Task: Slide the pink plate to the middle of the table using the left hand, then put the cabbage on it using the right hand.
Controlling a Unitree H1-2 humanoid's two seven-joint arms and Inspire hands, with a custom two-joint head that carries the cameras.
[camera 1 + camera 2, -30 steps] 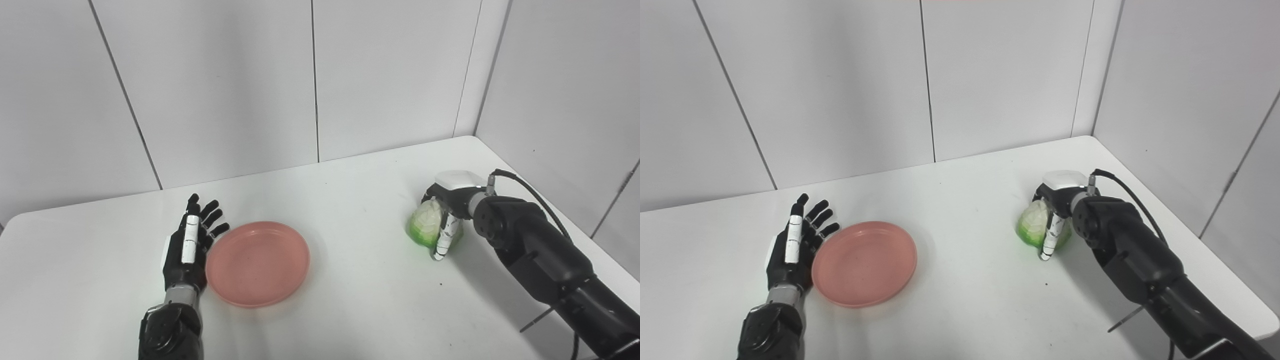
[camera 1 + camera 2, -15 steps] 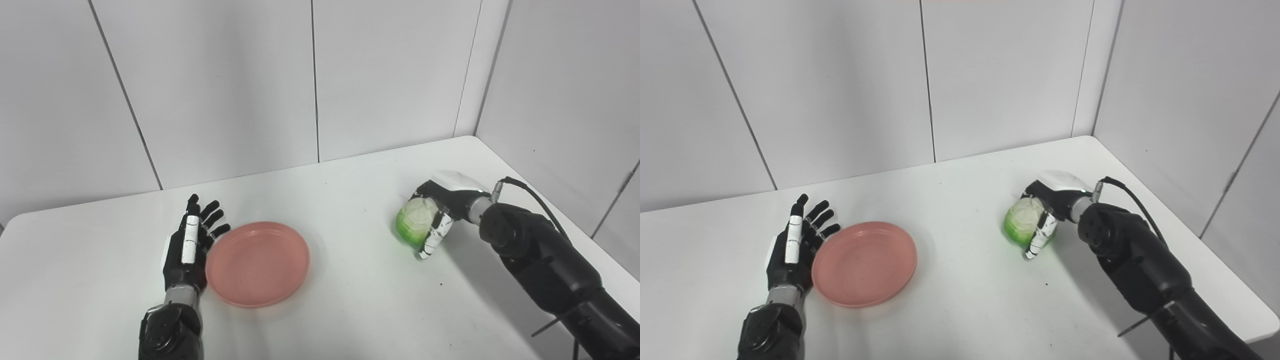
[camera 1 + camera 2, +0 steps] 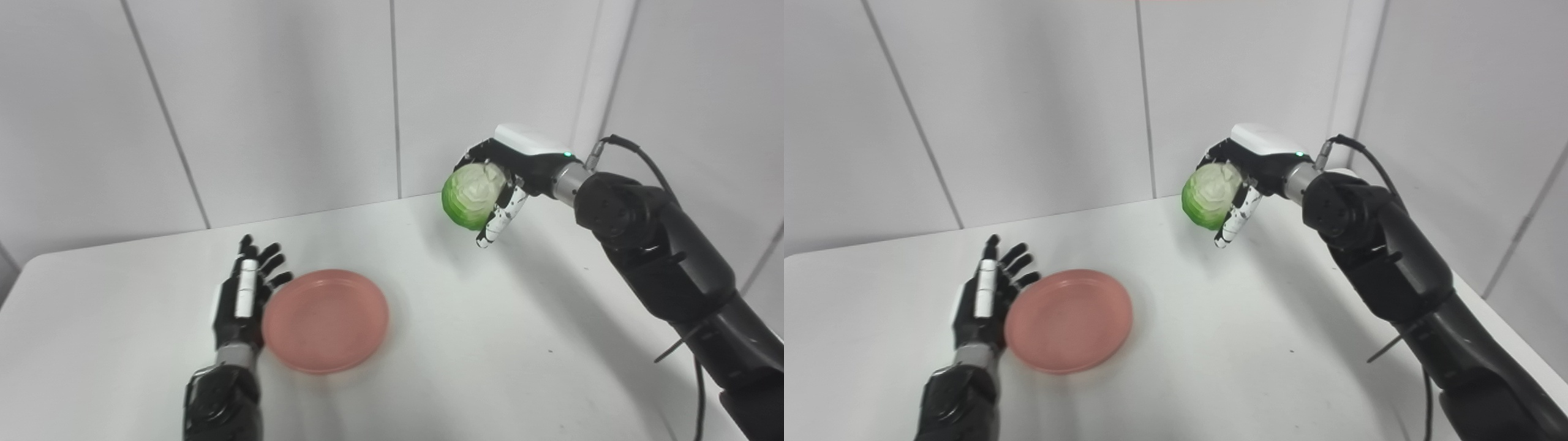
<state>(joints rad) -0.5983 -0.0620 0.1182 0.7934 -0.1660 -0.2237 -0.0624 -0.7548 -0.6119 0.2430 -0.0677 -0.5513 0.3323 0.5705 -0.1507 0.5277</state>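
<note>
In the left eye view, the right hand (image 3: 511,168) is curled around the cabbage (image 3: 471,195), holding it in the air well above the white table (image 3: 490,343), up and to the right of the pink plate (image 3: 326,320). In the right eye view, the left hand (image 3: 983,303) lies with fingers spread, touching the plate's left rim, empty

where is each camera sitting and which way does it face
Left eye view: on the robot's head, looking down at the white table; both arms enter from the bottom edge, the left robot hand beside the pink plate.
Right eye view: beside it on the head, facing the same way; the right robot hand holds the cabbage in the air.
Shared: both show the same table, plate, cabbage and both hands.
</note>
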